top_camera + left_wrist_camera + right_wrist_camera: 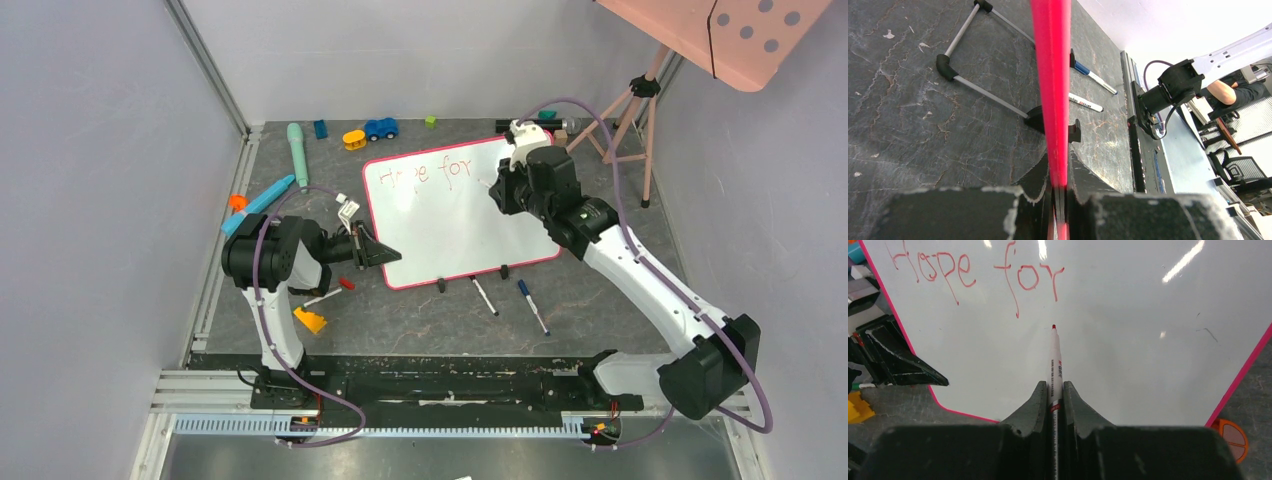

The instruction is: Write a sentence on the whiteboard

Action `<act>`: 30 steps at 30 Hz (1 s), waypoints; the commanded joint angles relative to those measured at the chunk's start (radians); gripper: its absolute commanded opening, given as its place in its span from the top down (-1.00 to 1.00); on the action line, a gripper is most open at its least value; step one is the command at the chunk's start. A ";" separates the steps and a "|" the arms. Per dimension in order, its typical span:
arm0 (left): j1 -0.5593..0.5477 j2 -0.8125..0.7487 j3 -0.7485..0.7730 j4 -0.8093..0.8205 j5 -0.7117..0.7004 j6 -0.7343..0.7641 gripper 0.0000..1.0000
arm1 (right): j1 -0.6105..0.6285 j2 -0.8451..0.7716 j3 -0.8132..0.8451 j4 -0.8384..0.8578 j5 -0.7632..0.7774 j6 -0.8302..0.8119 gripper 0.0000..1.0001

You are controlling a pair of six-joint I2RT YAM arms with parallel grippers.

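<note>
Whiteboard, glossy white in a thin red-pink frame, stands mid-desk, nearer the far edge. At its near-left corner the left gripper is clamped on the frame (the left wrist view shows this edge-on). The red marker words read only "Hope for", clearest in the right wrist view, so I judge the sentence about half written. The right gripper pinches a thin white red-tipped marker, its tip just below "for"; whether it touches the board is unclear.

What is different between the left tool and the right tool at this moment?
The left tool clamps the pink frame of the whiteboard; the right tool clamps a red marker. The left tool sits beside the board; the right tool points at its white face. Both are shut.
</note>
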State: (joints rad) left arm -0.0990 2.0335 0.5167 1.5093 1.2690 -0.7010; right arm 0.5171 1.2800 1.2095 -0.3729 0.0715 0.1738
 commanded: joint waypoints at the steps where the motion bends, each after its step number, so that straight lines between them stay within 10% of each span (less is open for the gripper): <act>1: -0.008 0.008 0.006 0.048 0.019 0.109 0.96 | 0.014 -0.034 -0.040 0.045 -0.025 0.015 1.00; 30: 0.005 -0.010 0.000 0.048 -0.016 0.142 0.96 | 0.252 0.020 -0.065 0.114 0.076 0.061 1.00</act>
State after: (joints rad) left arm -0.0975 2.0327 0.5117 1.5101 1.2648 -0.6945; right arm 0.7670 1.2984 1.1038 -0.2634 0.1280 0.2581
